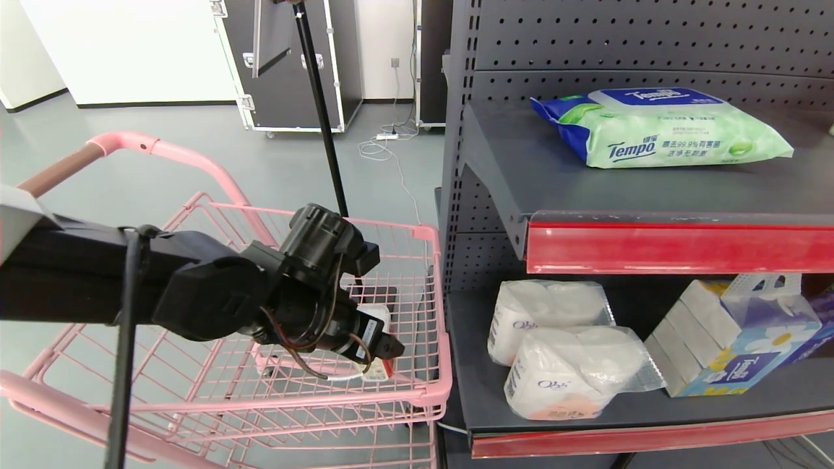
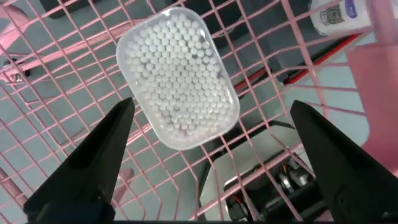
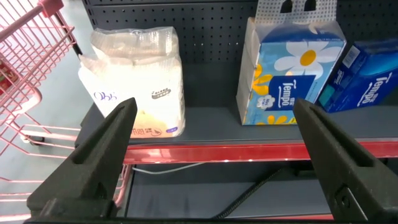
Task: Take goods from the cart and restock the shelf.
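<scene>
Left gripper (image 1: 393, 349) sits inside the pink cart (image 1: 431, 391), lower centre of the head frame, pointed down at the basket floor. Jaws spread wide, nothing between them. Left wrist view: left gripper (image 2: 211, 104) hangs over a clear swab box (image 2: 177, 78) full of white tips, lying flat on the wire floor of the cart (image 2: 56, 81); jaws clear of it, not touching. In head view the swab box (image 1: 380, 315) peeks out behind the wrist, mostly hidden. Grasp not yet made; step in hand looks like lining up for the pick.

Other arm: right gripper (image 3: 214, 104) also has jaws wide apart and empty, facing the lower tier of the shelf (image 3: 211, 127), tissue rolls (image 3: 140, 74) and boxed tissues (image 3: 292, 68) ahead of it. Head view: shelf (image 1: 651, 195) at right, wet-wipe pack (image 1: 658, 127) on the top tier at upper right, tissue rolls (image 1: 560, 345) and boxed tissues (image 1: 736, 345) on the tier below at lower right.

Risks, judged: box lies at a slant to the jaws, so closing may catch corners and spin it rather than grip. Smooth rounded plastic may squirt out. Jaw tips going low could snag in the wire mesh or push through a gap. Pressing down or sideways could roll the cart. Lift-out could clip the cart rim beside the shelf and knock the box loose.
</scene>
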You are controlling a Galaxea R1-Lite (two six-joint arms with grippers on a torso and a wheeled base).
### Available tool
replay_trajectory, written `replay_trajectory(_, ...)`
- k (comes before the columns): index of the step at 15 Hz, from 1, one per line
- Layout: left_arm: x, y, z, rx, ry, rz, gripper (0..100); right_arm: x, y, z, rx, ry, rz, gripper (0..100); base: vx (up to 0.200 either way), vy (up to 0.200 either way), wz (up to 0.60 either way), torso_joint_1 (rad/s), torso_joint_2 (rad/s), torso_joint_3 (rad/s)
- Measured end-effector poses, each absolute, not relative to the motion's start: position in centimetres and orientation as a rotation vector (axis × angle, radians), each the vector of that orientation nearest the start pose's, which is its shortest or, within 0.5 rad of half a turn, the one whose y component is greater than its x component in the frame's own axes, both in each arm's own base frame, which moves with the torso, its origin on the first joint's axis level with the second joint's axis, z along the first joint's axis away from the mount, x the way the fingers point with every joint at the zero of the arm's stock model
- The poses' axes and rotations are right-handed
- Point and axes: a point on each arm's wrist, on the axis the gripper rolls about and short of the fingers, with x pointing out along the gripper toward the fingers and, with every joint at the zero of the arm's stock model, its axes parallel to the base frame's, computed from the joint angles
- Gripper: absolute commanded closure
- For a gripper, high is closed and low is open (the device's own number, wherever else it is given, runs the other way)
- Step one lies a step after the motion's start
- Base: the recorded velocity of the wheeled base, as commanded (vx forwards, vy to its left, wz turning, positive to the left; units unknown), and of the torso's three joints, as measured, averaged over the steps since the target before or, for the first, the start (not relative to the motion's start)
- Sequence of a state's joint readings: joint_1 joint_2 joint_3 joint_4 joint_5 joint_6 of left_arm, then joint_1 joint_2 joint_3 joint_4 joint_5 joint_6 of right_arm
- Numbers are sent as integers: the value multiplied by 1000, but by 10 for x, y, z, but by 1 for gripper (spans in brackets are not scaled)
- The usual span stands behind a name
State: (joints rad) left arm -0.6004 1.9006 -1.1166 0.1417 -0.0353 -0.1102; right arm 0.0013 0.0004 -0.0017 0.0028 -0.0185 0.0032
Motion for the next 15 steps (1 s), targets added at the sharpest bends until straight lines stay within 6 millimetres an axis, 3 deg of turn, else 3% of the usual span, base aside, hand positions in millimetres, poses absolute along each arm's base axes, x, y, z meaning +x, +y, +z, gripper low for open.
replay_trajectory(6,287,-200,111,184,980,-515,0,-23,0,76,3,2,-17,0,0,0,0,0,0,0)
replay_trajectory(15,307,-211,97,176,987,-445,0,-23,0,76,3,1,-17,0,0,0,0,0,0,0)
